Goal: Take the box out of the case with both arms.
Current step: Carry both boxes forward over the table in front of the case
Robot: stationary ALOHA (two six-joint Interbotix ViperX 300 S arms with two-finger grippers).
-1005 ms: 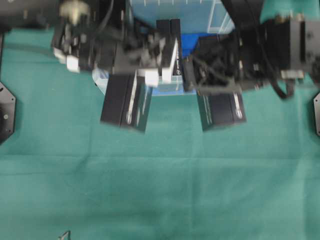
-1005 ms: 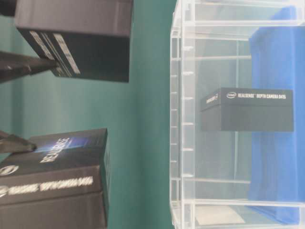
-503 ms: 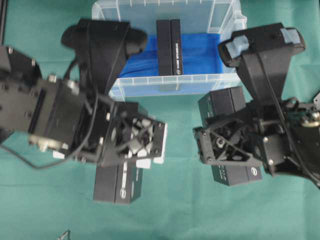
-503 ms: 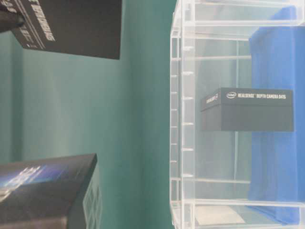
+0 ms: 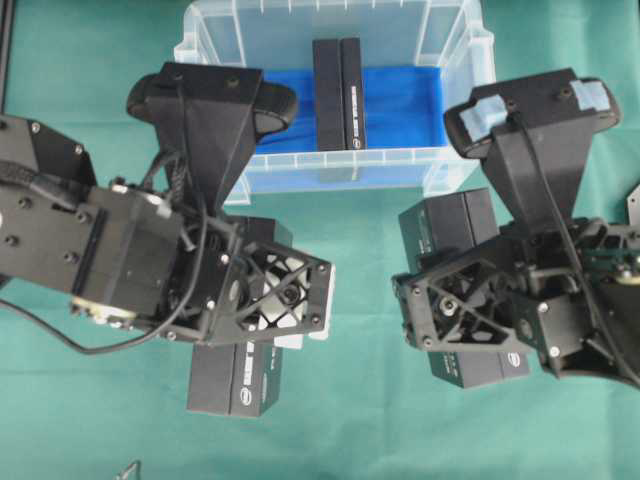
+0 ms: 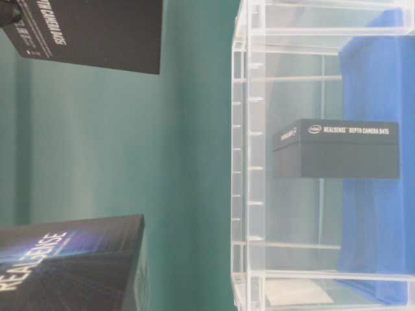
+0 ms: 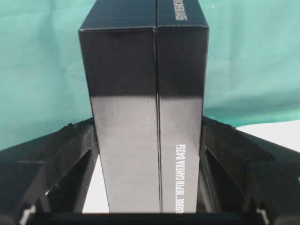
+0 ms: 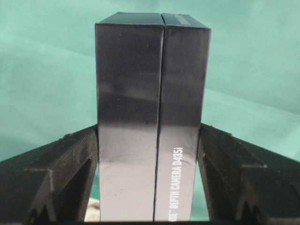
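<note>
Case (image 5: 455,150) sits at the far edge of the green desk (image 5: 350,420), with one black box (image 5: 338,92) still inside on the blue lining, standing on edge near the middle. Left pincer (image 5: 262,318) is clamped across the sides of a second black box (image 7: 147,112), held outside the case just off its front-left corner. Right pincer (image 5: 462,322) is clamped the same way on a third black box (image 8: 152,117), off the case's front-right corner, both boxes filling the jaw gaps and clear of the case wall.
</note>
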